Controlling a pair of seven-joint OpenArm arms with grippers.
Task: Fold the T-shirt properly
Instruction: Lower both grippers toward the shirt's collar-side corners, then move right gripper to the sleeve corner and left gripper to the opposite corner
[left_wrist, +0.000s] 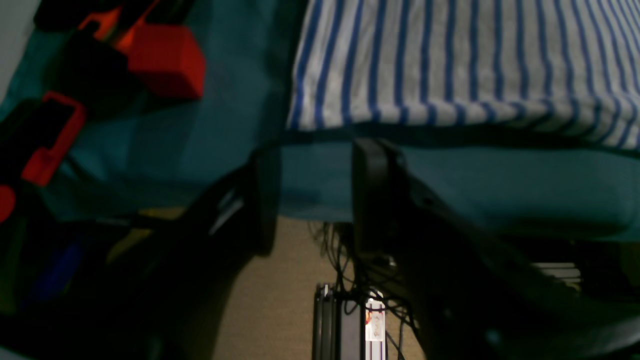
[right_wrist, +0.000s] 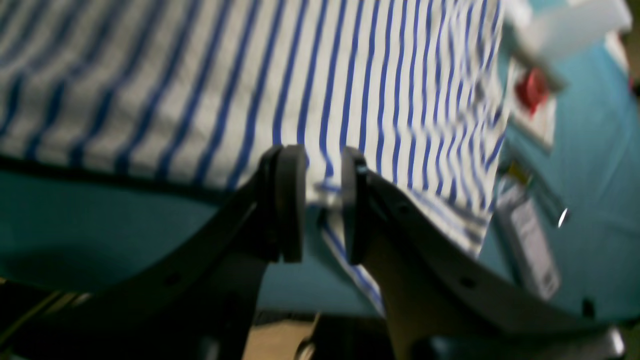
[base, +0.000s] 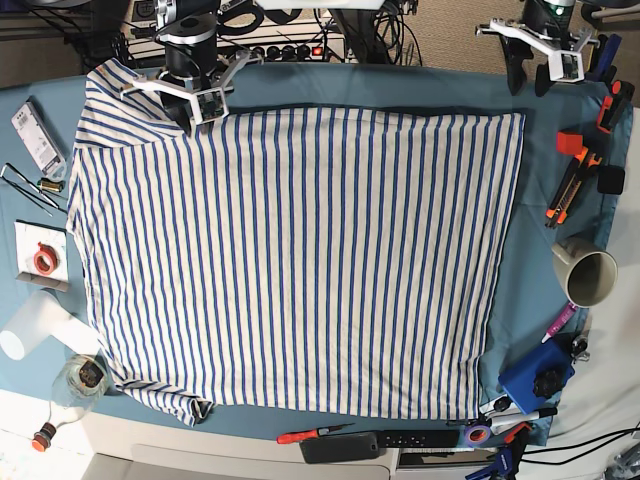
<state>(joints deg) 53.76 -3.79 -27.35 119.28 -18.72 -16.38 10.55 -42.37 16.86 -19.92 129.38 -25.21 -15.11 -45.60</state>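
Note:
The T-shirt (base: 300, 260), white with thin blue stripes, lies spread flat over the teal tablecloth (base: 535, 250). My right gripper (base: 190, 100) is at the shirt's far left shoulder. In the right wrist view its fingers (right_wrist: 290, 200) stand close together with nothing between them. My left gripper (base: 545, 60) is off the shirt's far right corner. In the left wrist view it (left_wrist: 315, 160) is open and empty over the table edge, just short of the shirt's hem (left_wrist: 450, 65).
Orange and black clamps (base: 580, 160), a mug (base: 590, 275) and a blue block (base: 535, 375) line the right side. A screwdriver (base: 310, 435) and remote (base: 370, 443) lie at the near edge. A jar (base: 85, 378), white cup (base: 35, 325) and red tape (base: 42, 260) sit left.

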